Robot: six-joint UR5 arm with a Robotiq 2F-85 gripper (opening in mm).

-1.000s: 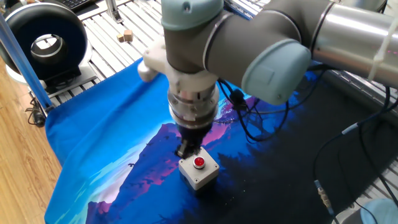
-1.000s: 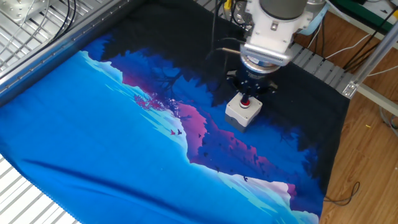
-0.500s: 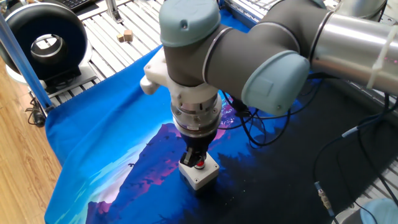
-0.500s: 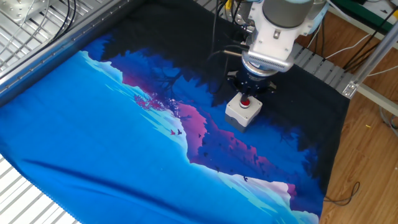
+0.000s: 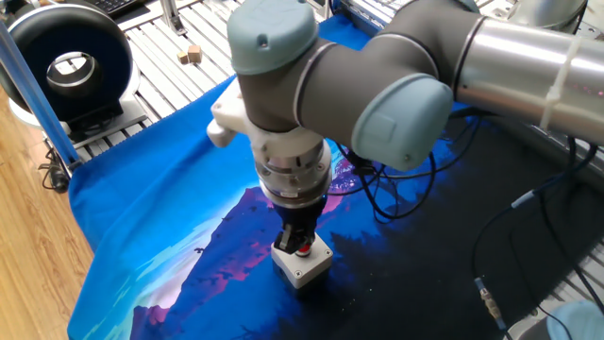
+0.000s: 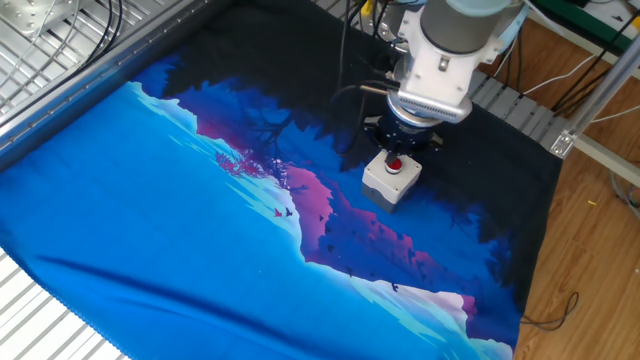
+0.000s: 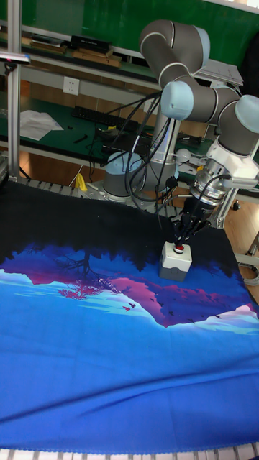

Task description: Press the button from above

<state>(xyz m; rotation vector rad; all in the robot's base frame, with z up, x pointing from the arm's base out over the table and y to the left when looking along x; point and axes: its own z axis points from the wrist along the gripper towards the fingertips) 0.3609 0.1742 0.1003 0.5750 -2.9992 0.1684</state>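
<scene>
Glossy red round push-button (image 6: 394,165) with a silver rim sits in the top of a small light-grey square box (image 6: 389,180), box on the dark part of the blue-and-purple landscape-print cloth (image 6: 180,220). Black two-finger gripper (image 7: 181,233) points straight down, tips at the button; contact can't be confirmed. Finger state: closed. Versus a second ago: gripper was already over the button, now slightly lower. Box unmoved.

Two opposite high views, one frontal, share the cloth (image 6: 150,200).
</scene>
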